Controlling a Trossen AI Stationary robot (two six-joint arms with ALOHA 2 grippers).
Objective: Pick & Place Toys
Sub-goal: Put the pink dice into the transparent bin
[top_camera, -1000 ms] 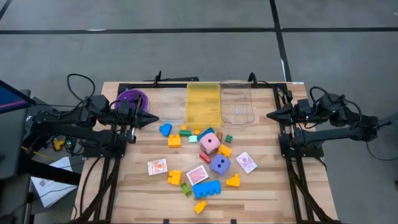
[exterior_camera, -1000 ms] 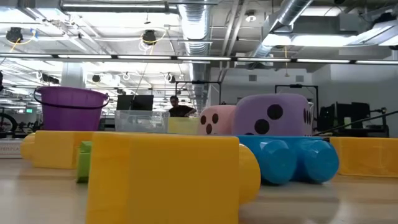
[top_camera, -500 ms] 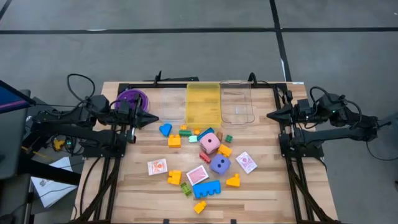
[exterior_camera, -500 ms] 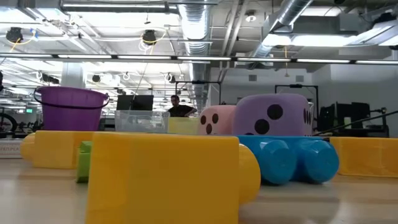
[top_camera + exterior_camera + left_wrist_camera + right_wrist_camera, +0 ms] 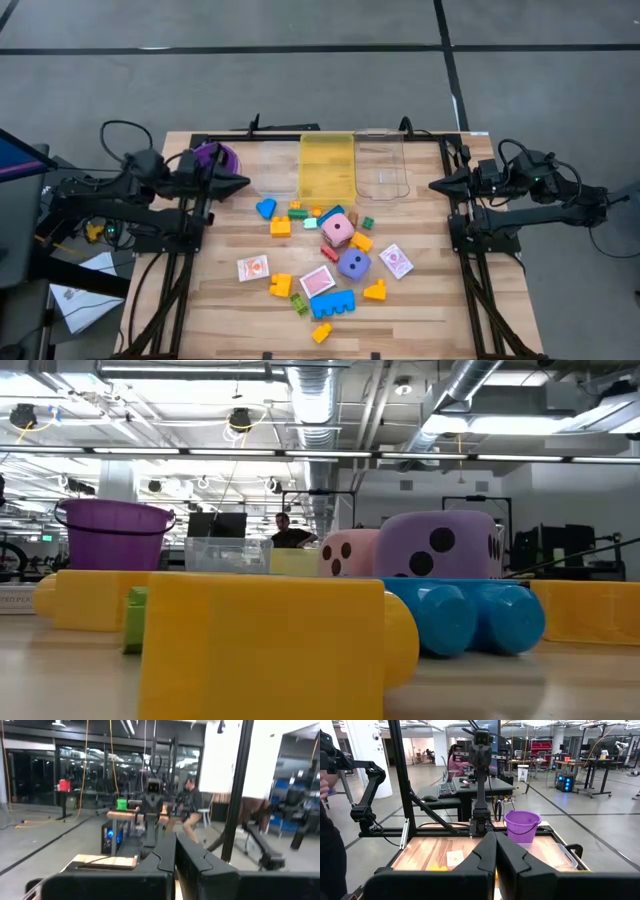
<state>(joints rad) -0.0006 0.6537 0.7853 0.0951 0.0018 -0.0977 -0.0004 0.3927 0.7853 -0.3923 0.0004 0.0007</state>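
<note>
No legible txt, labels, brands or nos. in any view, bar part of a printed word on the white box at the low view's left edge. Dice show pips only. Card faces too small to read.

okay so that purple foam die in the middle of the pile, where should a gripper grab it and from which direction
Probably from straight above, fingers closing on two opposite flat side faces of the purple foam die. It sits flat and stands taller than the blocks around it, as the low view shows. A yellow block crowds its far side and the pink foam die its far-left corner, so the freer left and right faces look best.
</note>
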